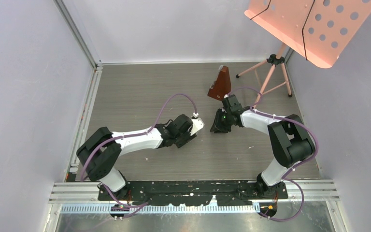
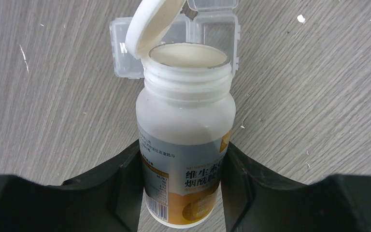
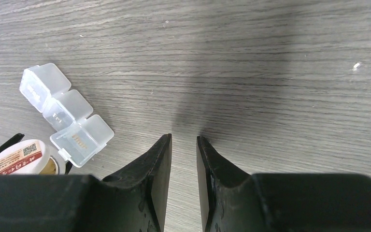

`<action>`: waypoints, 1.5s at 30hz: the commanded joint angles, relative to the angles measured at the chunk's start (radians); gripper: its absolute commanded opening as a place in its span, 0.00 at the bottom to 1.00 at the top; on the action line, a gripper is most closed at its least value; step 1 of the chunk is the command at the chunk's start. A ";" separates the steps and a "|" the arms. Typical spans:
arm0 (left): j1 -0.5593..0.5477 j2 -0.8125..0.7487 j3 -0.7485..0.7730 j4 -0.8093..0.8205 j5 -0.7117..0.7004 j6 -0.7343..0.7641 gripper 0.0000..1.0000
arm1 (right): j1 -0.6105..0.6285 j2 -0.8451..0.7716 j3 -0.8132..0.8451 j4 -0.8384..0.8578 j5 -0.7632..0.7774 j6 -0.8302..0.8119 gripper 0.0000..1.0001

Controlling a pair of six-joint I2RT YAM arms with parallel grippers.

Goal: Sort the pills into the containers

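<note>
The left gripper (image 2: 183, 150) is pinched on a white pill bottle (image 2: 186, 121), one black finger pressed against each side of its orange-labelled lower body. The bottle points away from the hand, its open mouth leading. Its round flip cap (image 2: 154, 24) is swung open and stands tilted at the left side of the mouth. Whether any pills are inside cannot be told.

The clear strip container (image 2: 215, 31) lies on the grey wood-grain table (image 2: 319, 96) just past the bottle's mouth, partly hidden behind the cap and neck. The lid of its right-hand compartment appears to be flipped open, to the left.

The right gripper (image 3: 183, 145) holds nothing. Its two fingers stand close together with a narrow gap between them, over bare table. Ahead and to the left of these fingers lies the same container, three square compartments in a diagonal row. Its nearest compartment is just beside the bottle.

From above, the two grippers face each other near the middle of the table. Beyond the right one stand a brown wedge-shaped object (image 1: 221, 84) and a pink music stand (image 1: 309, 24).
</note>
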 commanded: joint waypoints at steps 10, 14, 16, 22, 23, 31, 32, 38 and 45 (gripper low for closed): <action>-0.026 0.025 0.098 -0.093 -0.032 0.025 0.00 | -0.014 0.020 -0.079 0.021 -0.006 0.022 0.33; -0.034 0.039 0.121 -0.119 -0.037 0.024 0.00 | -0.016 0.022 -0.082 0.024 -0.007 0.021 0.33; -0.035 0.047 0.129 -0.132 -0.037 0.024 0.00 | -0.016 0.021 -0.083 0.024 -0.007 0.021 0.33; -0.038 0.066 0.152 -0.160 -0.053 0.026 0.00 | -0.016 0.026 -0.090 0.032 -0.013 0.024 0.33; -0.039 0.071 0.159 -0.170 -0.056 0.029 0.00 | -0.016 0.026 -0.090 0.032 -0.014 0.024 0.33; -0.047 0.087 0.183 -0.205 -0.087 0.049 0.00 | -0.016 0.011 -0.098 0.032 0.002 0.023 0.33; -0.048 0.090 0.184 -0.210 -0.089 0.051 0.00 | -0.017 0.010 -0.099 0.032 0.002 0.022 0.33; -0.048 0.105 0.200 -0.225 -0.098 0.061 0.00 | -0.017 0.016 -0.103 0.037 -0.006 0.023 0.33; -0.050 0.118 0.209 -0.228 -0.099 0.066 0.00 | -0.017 0.007 -0.109 0.043 -0.012 0.023 0.33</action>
